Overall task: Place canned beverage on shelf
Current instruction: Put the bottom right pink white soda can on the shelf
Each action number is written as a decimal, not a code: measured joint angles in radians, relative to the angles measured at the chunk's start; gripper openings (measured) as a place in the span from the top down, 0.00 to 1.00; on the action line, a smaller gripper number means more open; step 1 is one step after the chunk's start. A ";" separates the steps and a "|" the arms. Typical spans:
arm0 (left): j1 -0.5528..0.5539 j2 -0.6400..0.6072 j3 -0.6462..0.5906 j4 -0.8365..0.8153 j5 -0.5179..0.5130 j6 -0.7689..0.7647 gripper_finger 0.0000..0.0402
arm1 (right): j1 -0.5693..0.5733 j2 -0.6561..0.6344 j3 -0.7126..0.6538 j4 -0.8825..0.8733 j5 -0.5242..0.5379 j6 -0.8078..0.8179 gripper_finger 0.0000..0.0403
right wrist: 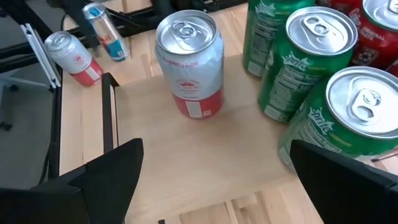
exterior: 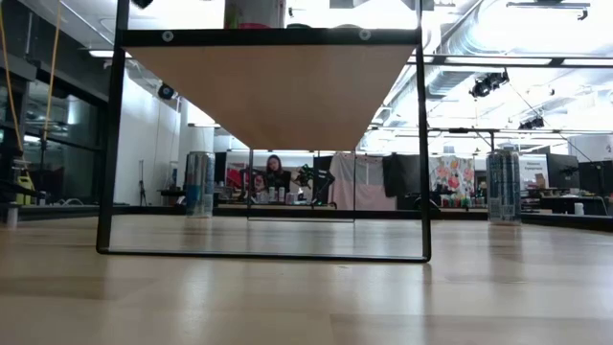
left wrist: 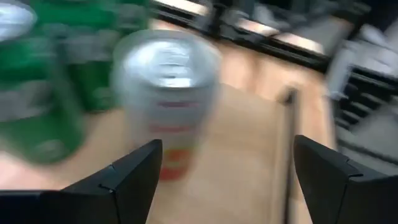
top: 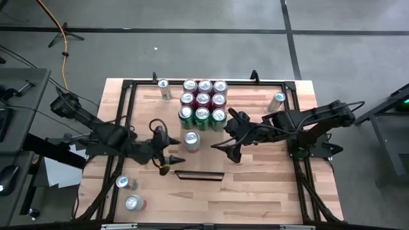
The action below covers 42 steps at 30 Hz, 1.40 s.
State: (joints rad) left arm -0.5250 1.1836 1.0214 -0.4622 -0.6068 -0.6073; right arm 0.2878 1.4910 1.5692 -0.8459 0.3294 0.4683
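Note:
A silver can with a red band (top: 192, 139) (right wrist: 190, 62) (left wrist: 168, 93) stands upright on its base on the pale wooden shelf (top: 204, 161) (right wrist: 205, 155), just in front of a block of red and green cans (top: 203, 101). My left gripper (top: 171, 145) (left wrist: 227, 146) is open to the left of the silver can, pointing at it without touching. My right gripper (top: 223, 133) (right wrist: 216, 149) is open to the right of that can, beside the green cans (right wrist: 311, 56), and also touches nothing. The low view shows the shelf's underside (exterior: 273, 86).
The shelf sits raised in a black frame (top: 128, 86) (exterior: 110, 144). Loose cans stand on the tabletop at the far left (top: 164, 88), far right (top: 277, 101) and near left (top: 123, 183) (top: 134, 203). A dark lip (top: 199, 174) marks the shelf's near end.

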 joint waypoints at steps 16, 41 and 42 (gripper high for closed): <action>-0.033 0.229 0.000 0.069 -0.346 -0.224 0.28 | 0.000 0.000 0.000 -0.005 0.001 -0.023 0.03; -0.018 0.265 -0.001 0.064 -0.460 -0.097 0.93 | 0.000 0.000 0.000 -0.004 0.014 -0.020 0.03; -0.015 0.265 -0.001 0.063 -0.440 -0.076 0.96 | 0.000 0.000 0.000 -0.003 0.018 -0.019 0.03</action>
State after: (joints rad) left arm -0.5404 1.4487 1.0203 -0.3988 -1.0472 -0.6830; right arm 0.2878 1.4910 1.5688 -0.8494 0.3475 0.4488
